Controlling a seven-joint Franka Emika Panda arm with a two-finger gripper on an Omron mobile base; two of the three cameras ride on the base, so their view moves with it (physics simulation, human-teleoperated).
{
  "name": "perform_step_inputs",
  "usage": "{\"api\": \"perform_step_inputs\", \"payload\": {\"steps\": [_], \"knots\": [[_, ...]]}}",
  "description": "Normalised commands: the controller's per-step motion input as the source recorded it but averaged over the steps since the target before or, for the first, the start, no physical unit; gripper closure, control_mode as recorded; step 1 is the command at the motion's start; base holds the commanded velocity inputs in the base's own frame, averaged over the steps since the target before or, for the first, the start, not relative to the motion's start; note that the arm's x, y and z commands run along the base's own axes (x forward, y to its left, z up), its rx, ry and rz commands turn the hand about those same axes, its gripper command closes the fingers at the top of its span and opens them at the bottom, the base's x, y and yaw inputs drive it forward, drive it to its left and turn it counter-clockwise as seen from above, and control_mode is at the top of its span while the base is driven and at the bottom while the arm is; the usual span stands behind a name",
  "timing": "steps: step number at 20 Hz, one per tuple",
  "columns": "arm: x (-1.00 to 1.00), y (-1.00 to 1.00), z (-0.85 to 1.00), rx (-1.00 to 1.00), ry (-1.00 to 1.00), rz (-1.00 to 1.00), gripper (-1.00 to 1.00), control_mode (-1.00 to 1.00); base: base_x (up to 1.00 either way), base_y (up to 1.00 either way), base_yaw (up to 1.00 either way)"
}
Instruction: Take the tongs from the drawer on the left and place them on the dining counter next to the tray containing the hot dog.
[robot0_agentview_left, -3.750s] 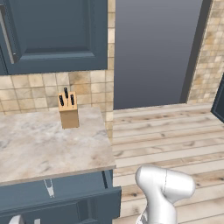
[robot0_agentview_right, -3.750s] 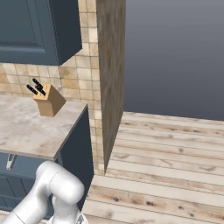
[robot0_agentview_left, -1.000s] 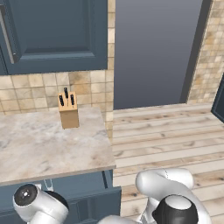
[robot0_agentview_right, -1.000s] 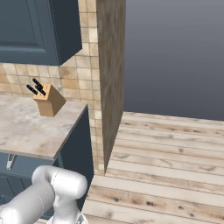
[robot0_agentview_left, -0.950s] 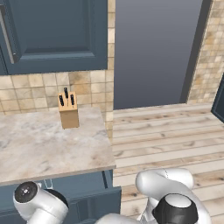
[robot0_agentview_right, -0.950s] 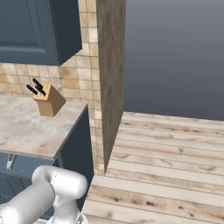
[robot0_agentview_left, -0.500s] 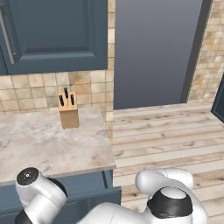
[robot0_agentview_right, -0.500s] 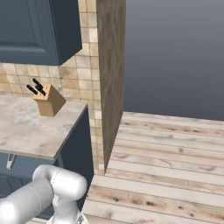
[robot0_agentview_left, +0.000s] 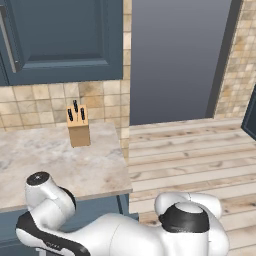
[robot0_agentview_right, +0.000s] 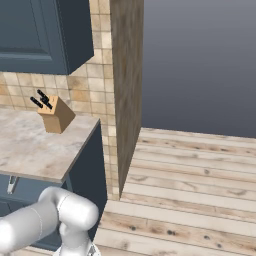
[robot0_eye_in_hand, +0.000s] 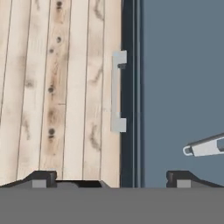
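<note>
In the hand view I look down on the drawer (robot0_eye_in_hand: 175, 65), which is pulled out, its silver bar handle (robot0_eye_in_hand: 117, 92) facing the plank floor. One end of the silvery tongs (robot0_eye_in_hand: 203, 148) pokes in from the right edge, lying on the slate-blue drawer bottom. My gripper (robot0_eye_in_hand: 110, 178) is open above the drawer's front edge, one fingertip (robot0_eye_in_hand: 41, 177) over the floor and the other over the drawer, left of the tongs. The arm (robot0_agentview_left: 47, 202) bends low in front of the cabinet. The dining counter and the tray are out of view.
A short marble worktop (robot0_agentview_left: 60, 160) carries a wooden knife block (robot0_agentview_left: 77, 127) against the tiled wall. Dark blue wall cabinets (robot0_agentview_left: 60, 40) hang above. A tiled pillar (robot0_agentview_right: 125, 90) ends the worktop, with plank floor (robot0_agentview_left: 190, 155) beyond it to the right.
The arm's wrist has risen in the lower left of the left base view, in front of the cabinet. The room and the worktop stay as they were.
</note>
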Motion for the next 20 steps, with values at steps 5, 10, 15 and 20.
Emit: {"api": "perform_step_inputs", "payload": {"steps": [5,10,15,20], "knots": [[0.37,0.0,-0.05,-0.02,0.1,0.0,-1.0,-1.0,0.0,0.0,0.0],[0.29,0.0,-0.27,-0.05,0.11,0.0,-1.0,-1.0,0.0,0.0,0.0],[0.16,0.0,-0.33,-0.02,0.12,0.0,-1.0,-1.0,0.0,0.0,0.0],[0.02,0.0,-0.29,-0.02,0.1,0.0,-1.0,-1.0,0.0,0.0,0.0]]}}
